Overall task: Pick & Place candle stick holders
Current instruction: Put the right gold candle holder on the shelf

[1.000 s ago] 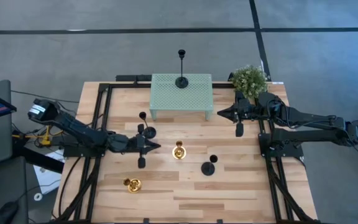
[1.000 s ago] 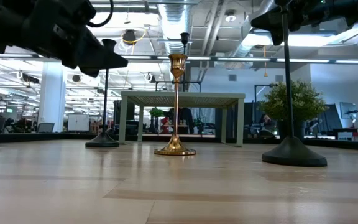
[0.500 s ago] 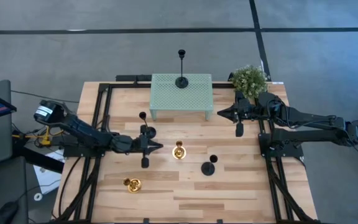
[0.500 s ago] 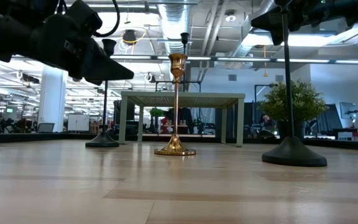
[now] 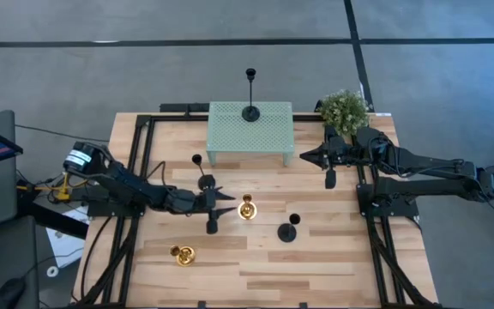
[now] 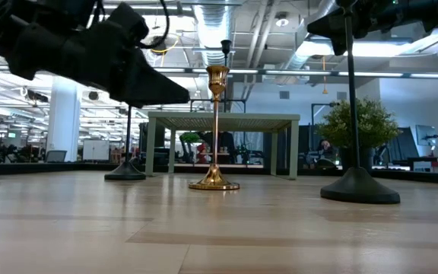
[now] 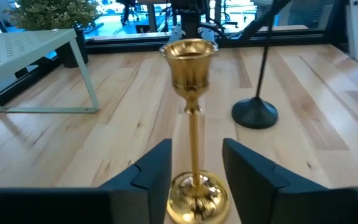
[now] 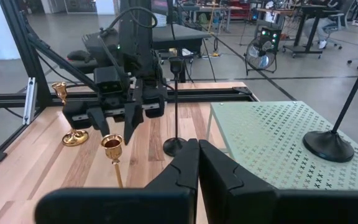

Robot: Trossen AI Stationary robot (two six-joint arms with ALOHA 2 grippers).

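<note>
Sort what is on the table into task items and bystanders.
Task items: gold candle holder in front of the open left gripper; second gold holder; black holders on the table; black holder on the green stand.

Bystanders: green stand; plant.

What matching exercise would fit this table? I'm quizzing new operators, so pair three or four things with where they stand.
1. far black candle holder
2. central gold candle holder
3. other gold candle holder
4. small bushy plant

a. table's back right corner
b. on the green mesh stand
c. before the left gripper's open fingers
d. alone, front left

Pairs: 1-b, 2-c, 3-d, 4-a.
The right gripper hovers shut beside the stand.
</note>
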